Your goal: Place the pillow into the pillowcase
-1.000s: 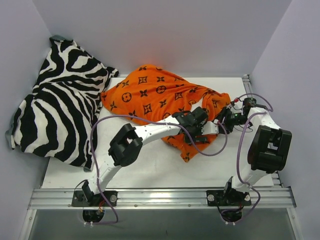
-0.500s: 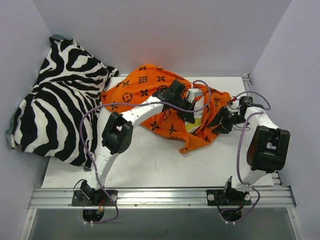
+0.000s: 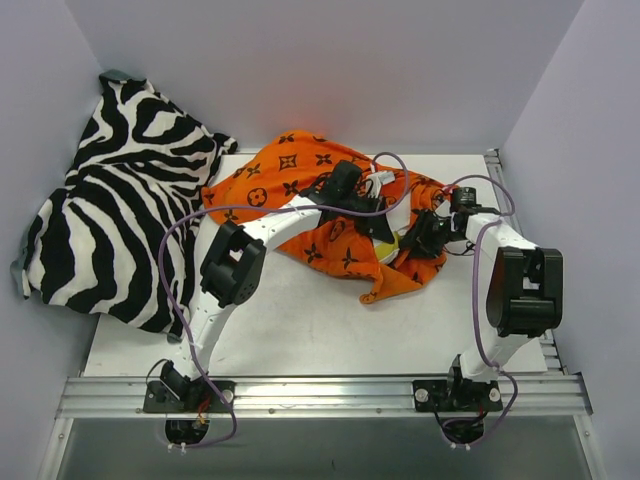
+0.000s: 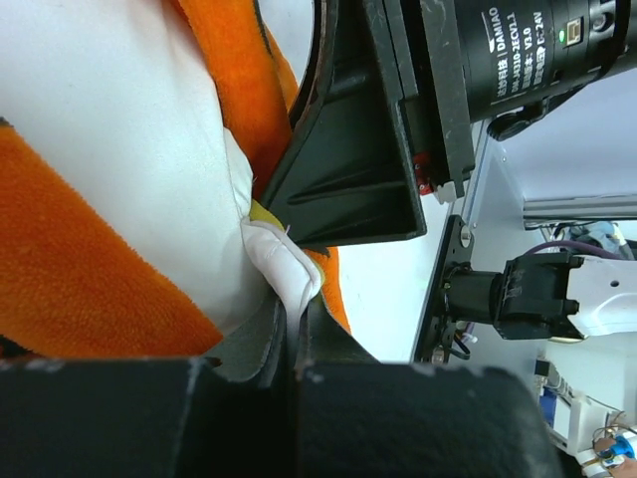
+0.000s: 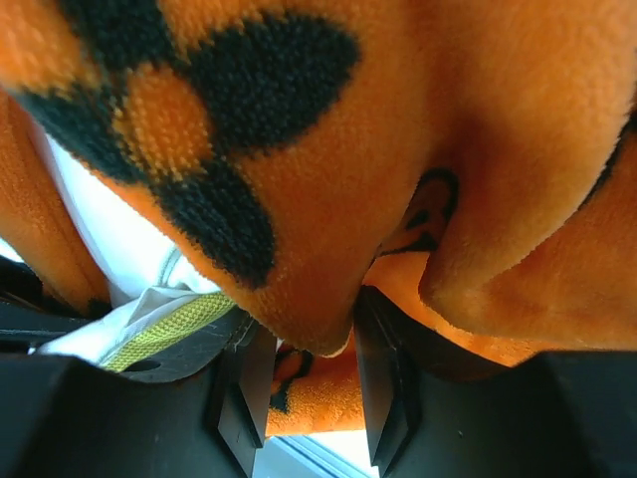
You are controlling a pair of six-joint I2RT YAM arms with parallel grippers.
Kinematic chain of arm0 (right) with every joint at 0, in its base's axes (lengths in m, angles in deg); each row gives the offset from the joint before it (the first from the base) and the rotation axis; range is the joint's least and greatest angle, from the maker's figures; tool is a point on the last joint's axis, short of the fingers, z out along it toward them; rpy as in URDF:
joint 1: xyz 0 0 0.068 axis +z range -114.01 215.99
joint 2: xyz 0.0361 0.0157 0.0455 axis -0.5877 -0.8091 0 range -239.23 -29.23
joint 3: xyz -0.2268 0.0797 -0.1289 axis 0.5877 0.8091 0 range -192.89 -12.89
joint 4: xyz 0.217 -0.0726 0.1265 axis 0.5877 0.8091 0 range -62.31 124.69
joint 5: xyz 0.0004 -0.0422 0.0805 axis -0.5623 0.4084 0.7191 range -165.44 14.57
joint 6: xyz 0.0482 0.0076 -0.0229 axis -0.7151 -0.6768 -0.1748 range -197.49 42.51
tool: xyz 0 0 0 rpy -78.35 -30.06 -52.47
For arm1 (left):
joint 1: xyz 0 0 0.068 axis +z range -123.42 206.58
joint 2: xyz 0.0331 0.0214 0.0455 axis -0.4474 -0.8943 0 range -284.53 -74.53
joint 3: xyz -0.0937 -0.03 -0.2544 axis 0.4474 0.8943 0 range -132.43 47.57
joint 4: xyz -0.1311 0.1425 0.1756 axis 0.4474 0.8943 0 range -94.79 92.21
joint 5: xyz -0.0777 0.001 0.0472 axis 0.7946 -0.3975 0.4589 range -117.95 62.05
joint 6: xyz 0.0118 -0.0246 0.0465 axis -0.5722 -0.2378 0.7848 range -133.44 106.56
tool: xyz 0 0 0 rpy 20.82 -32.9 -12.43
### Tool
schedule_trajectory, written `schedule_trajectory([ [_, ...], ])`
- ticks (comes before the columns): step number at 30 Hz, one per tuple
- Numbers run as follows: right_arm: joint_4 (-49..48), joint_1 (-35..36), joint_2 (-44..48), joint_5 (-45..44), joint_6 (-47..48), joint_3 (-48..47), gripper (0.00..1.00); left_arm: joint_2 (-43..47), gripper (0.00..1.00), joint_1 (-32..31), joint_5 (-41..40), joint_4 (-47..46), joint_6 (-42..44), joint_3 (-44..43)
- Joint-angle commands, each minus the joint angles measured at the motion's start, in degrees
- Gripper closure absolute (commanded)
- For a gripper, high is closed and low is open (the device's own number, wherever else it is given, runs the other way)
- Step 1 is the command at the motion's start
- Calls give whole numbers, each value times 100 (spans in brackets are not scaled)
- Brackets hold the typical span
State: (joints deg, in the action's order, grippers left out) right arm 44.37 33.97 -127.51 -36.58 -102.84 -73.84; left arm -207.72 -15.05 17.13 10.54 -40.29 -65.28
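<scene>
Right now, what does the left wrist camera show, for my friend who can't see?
The left hand pinches a white corner of the pillow, with yellow piping showing. The orange pillowcase lies on both sides of it.

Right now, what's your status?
Left gripper shut on pillow corner. Right gripper closing on pillowcase edge. Pillow partly inside. Zebra cloth far left, out of the way.

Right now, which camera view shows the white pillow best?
The left wrist view: the pillow fills much of it, white with yellow piping, one corner pinched in the left gripper. The top external view shows only a sliver between folds of the pillowcase; the right wrist view, a white-and-yellow edge.
</scene>
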Motion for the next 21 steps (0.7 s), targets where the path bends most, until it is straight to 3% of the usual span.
schedule_trajectory([
  [1,-227,141,-77,-396,-120,171,65,293,100,-3,528,-786,-382,-272],
  [7,-26,35,344,-211,266,434,64,293,100,67,555,-821,-426,-175],
  [9,-17,18,450,-202,380,513,69,285,100,84,563,-856,-444,-175],
  [18,-377,18,-174,-185,117,119,73,302,100,137,669,-857,-453,-175],
  [21,-447,-61,-209,155,117,-101,93,337,100,146,608,-769,-339,-105],
])
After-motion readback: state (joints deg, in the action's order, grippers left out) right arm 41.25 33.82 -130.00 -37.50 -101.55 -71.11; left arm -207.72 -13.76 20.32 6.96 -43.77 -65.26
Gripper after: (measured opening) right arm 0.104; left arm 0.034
